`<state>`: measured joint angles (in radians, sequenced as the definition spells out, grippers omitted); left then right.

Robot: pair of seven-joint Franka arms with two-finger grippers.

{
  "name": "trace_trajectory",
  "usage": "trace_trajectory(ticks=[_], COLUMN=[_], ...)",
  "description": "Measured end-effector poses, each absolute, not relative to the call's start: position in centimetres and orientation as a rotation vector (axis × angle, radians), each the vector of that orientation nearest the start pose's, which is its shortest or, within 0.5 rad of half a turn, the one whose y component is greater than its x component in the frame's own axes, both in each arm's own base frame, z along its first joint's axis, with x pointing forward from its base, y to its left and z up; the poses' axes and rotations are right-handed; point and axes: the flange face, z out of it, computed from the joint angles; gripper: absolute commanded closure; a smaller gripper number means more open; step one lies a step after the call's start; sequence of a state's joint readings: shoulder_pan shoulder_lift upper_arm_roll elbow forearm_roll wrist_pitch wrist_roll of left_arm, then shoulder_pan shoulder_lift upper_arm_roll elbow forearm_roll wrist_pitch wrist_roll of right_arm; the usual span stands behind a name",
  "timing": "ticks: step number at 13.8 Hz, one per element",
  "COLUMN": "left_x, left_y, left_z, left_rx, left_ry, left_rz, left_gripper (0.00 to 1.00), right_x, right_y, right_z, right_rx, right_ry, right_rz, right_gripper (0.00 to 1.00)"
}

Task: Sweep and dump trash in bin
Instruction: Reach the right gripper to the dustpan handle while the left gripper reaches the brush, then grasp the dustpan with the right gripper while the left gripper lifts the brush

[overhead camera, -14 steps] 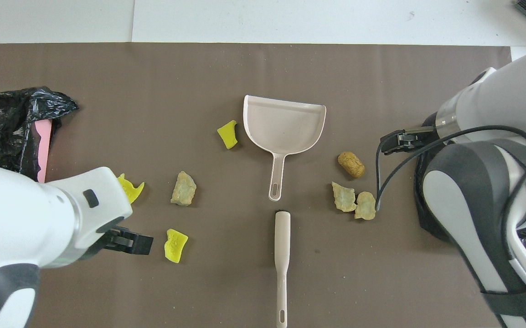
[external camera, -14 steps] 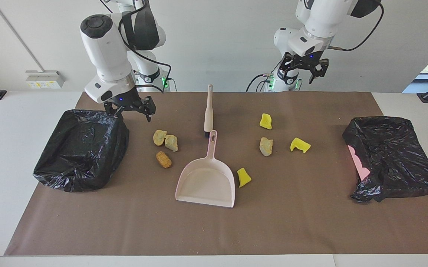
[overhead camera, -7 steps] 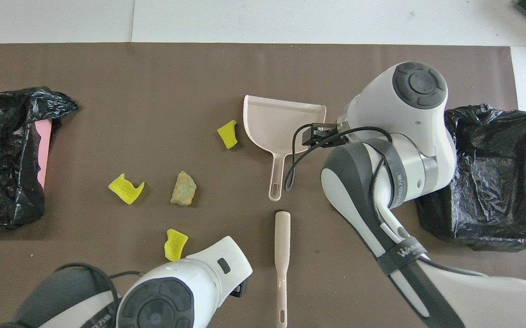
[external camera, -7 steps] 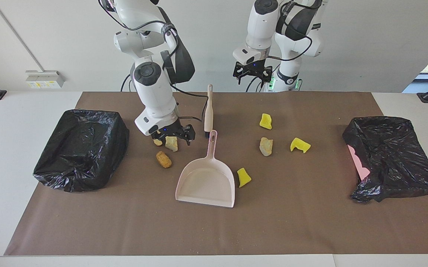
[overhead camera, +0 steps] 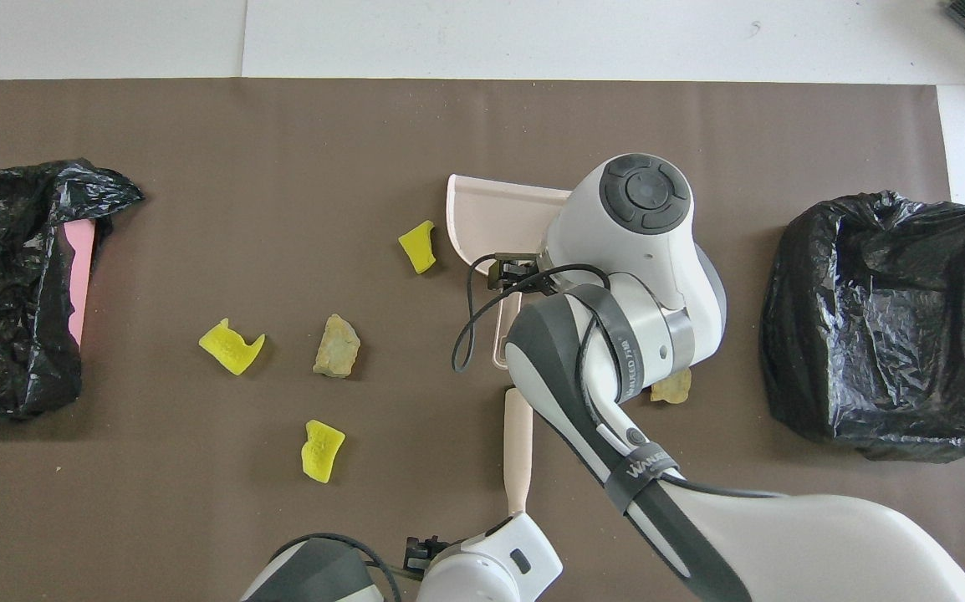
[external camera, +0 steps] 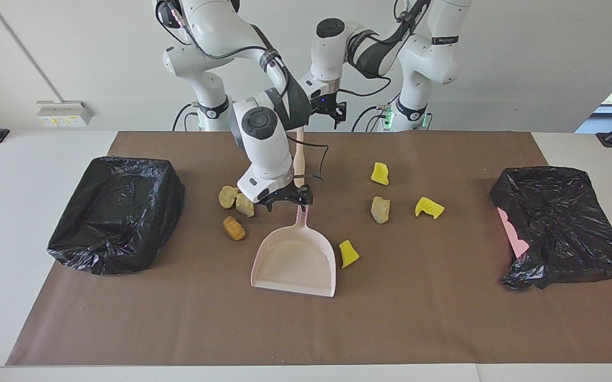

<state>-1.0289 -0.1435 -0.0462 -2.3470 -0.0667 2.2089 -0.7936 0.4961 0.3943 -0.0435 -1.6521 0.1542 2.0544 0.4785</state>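
Two black-lined bins (external camera: 117, 212) (external camera: 560, 225) are seen at either end of the brown mat (external camera: 444, 318), pink dustpan (external camera: 295, 260) mid-mat. Right gripper (external camera: 286, 200) is held open over the dustpan handle, gripping nothing; left gripper (external camera: 327, 113) is open over the brush handle (overhead camera: 518, 447), empty. Of the trash (external camera: 380, 209), all seven lumps are shown loose around the dustpan in the facing view; overhead, the right arm hides most of the brown cluster.

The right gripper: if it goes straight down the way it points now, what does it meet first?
Most likely the dustpan's handle: the right gripper hangs open just over it, pointing down at the mat. Depth is hard to judge.
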Motion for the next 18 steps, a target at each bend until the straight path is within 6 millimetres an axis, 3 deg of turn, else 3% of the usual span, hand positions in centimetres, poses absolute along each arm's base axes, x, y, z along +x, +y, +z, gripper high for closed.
trace_trajectory(ticks=[2,5,8,9,10,11,12,13,15,16,17,18], left_x=[21.5,18.4,18.7,19.2,19.6,19.8,19.8,19.7,20.1,20.6,21.2,22.0], left_y=[-44.9,-47.4,-48.0,-47.8,-47.6,-47.4,-47.3,-47.2,-46.9,-46.7,-46.6,-46.3], left_z=[36.2,32.5,32.8,33.6,34.1,34.5,34.6,34.5,34.6,34.9,35.2,35.7], left_rx=[-3.164,-3.144,-3.151,-3.155,-3.159,-3.160,-3.158,-3.149,-3.122,-3.113,-3.108,-3.107], left_ry=[0.390,0.375,0.341,0.326,0.314,0.308,0.307,0.306,0.291,0.275,0.257,0.234], left_rz=[0.041,0.065,0.063,0.062,0.059,0.059,0.061,0.069,0.094,0.104,0.112,0.115], left_gripper=[0.00,0.00,0.00,0.11,0.34,0.66,0.85,1.00,1.00,1.00,1.00,1.00], right_x=[58.9,58.3,57.4,57.2,57.1,57.0,56.9,56.9,56.9,56.9,56.8,56.8], right_y=[31.9,32.2,32.6,32.9,32.9,32.9,33.0,33.0,33.1,33.1,33.1,33.1], right_z=[36.7,35.0,34.1,34.0,34.0,34.0,34.0,34.0,34.3,34.6,34.9,35.2], right_rx=[-3.033,-3.047,-3.060,-3.063,-3.064,-3.067,-3.069,-3.069,-3.067,-3.067,-3.068,-3.068], right_ry=[0.146,0.144,0.128,0.121,0.122,0.138,0.160,0.182,0.201,0.200,0.199,0.198], right_rz=[0.086,0.124,0.170,0.178,0.181,0.195,0.205,0.207,0.205,0.209,0.216,0.219], right_gripper=[0.00,0.00,0.00,0.00,0.00,0.00,0.00,0.11,0.39,0.59,0.86,1.00])
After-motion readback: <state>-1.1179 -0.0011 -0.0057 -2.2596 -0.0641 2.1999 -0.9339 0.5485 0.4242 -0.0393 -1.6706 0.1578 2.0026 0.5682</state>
